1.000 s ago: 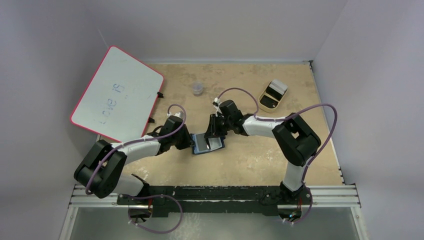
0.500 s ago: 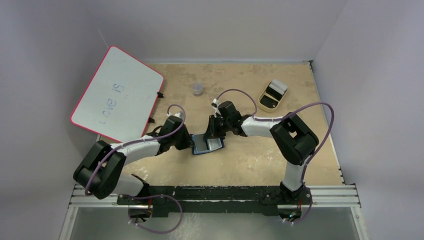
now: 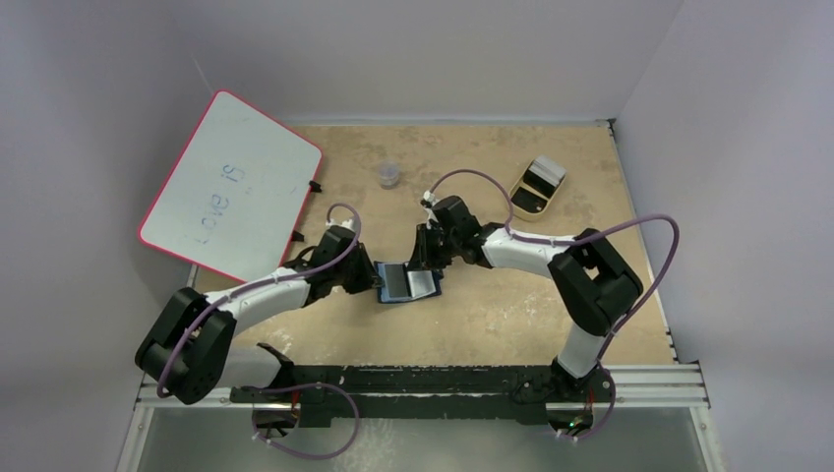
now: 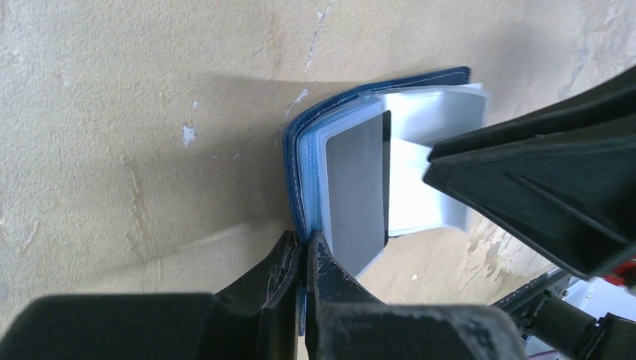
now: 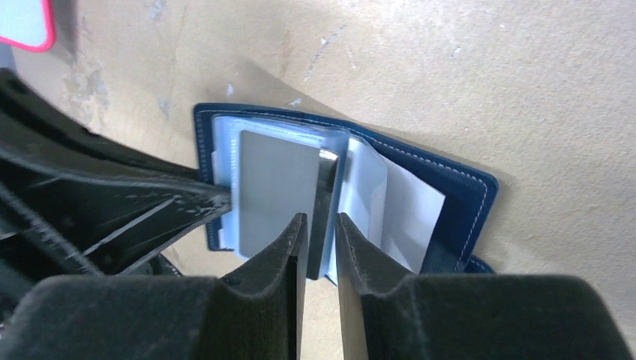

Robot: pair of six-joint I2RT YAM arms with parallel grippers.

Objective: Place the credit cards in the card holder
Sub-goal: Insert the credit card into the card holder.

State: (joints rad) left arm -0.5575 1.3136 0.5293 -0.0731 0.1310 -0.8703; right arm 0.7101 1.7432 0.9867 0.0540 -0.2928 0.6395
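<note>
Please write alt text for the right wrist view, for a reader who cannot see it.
The right gripper is closing on the edge of a grey card that sits partly in a clear sleeve of the open navy card holder on a tan table. From the left, the left gripper grips the holder's edge.

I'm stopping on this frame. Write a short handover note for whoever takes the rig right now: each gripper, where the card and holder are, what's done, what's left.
Left gripper: shut on the card holder, pinching the edge of its blue cover. The holder lies open on the table.
Right gripper: closing on the credit card, at one edge.
Card: grey, lying over the holder's clear sleeves, apparently partly inside one and not fully seated.
Done: holder open and pinned, card brought to a sleeve.
Left: push the card home, then release. Whether other cards wait, I cannot tell.
</note>
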